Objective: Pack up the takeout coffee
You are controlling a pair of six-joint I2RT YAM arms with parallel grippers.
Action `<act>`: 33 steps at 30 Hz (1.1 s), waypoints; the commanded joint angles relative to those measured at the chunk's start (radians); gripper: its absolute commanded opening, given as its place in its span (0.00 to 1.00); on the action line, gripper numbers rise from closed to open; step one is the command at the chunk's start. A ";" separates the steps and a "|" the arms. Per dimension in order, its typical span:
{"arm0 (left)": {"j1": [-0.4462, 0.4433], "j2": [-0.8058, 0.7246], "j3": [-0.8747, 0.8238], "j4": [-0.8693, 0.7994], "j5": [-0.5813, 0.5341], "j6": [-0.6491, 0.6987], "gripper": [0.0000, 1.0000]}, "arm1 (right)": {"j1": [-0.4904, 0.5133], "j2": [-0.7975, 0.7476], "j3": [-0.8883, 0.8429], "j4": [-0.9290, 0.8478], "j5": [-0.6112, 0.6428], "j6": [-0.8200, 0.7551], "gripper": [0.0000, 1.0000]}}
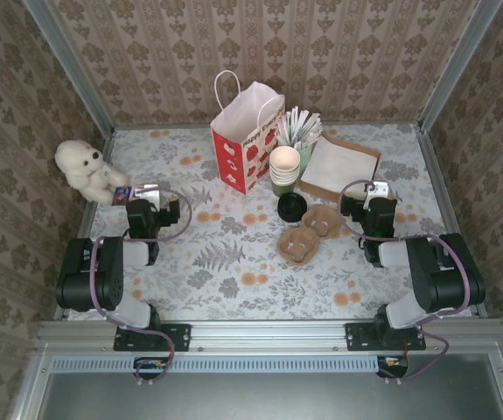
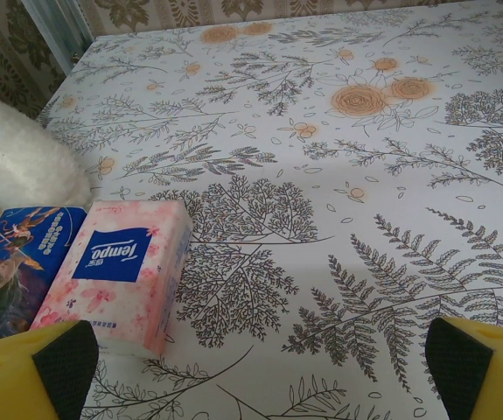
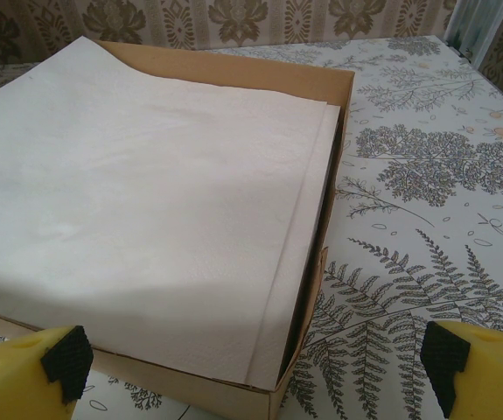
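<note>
The pink tissue pack (image 2: 120, 276) at the near left is showing the brand "tempo" in white on a blue patch, and it is reading upside down from the left wrist camera. The blue pack (image 2: 13, 267) just left of it is carrying pale characters too blurred to read. The bag (image 1: 245, 144) at the far middle is bearing a dark line starting "happy"; the rest is unclear.

I see the paper bag (image 1: 247, 131) standing at the far centre of the table (image 1: 234, 289). The stacked cups (image 1: 284, 168) stand just right of it, the cup of sticks (image 1: 302, 131) behind them, the napkin box (image 1: 338, 168) further right. The black cup lids lie before the stacked cups, with the cardboard carriers (image 1: 296, 247) just before them. At left, the tissue pack (image 2: 120, 271) lies beside the plush toy (image 1: 89, 171).
</note>
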 commanded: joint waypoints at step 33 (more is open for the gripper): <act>-0.202 -0.325 0.131 -0.331 -0.407 -0.012 1.00 | 0.029 -0.406 0.337 -0.807 0.079 0.231 1.00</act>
